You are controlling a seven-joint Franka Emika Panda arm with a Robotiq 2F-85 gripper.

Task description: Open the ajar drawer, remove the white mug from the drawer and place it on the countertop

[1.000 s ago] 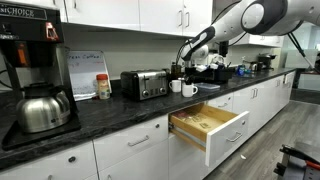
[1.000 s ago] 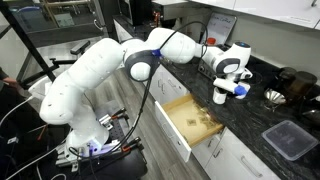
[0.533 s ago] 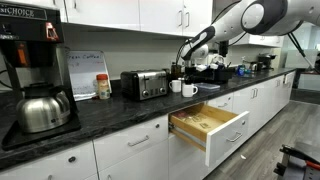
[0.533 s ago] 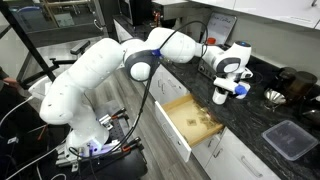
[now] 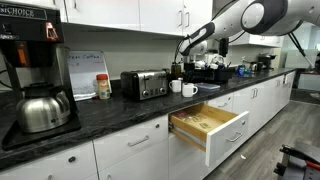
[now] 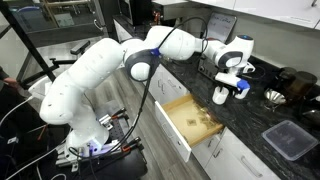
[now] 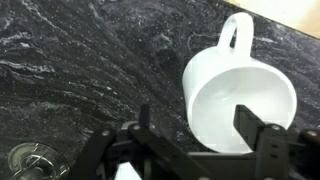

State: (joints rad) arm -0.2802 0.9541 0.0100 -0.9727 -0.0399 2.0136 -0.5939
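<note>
The white mug (image 7: 235, 95) stands upright on the dark veined countertop (image 7: 80, 60), handle pointing away. My gripper (image 7: 197, 118) hangs just above it, open, with one finger left of the rim and one over the mug's mouth, touching nothing. In an exterior view the gripper (image 6: 228, 80) hovers over the mug (image 6: 220, 96) near the counter's front edge. From the opposite side the gripper (image 5: 192, 66) is above two white mugs (image 5: 188, 90) standing side by side; which one it let go I cannot tell. The drawer (image 5: 205, 122) (image 6: 192, 118) stands pulled out, pale wood inside.
A silver toaster (image 5: 145, 84), a jar (image 5: 104, 87) and a coffee maker with a steel carafe (image 5: 44, 108) line the counter. A clear lidded container (image 6: 283, 138) sits near the edge. The open drawer front (image 5: 228, 138) juts into the aisle.
The jaws have gone from shut on the mug to open, leaving it on the countertop. The gripper has lifted slightly above it.
</note>
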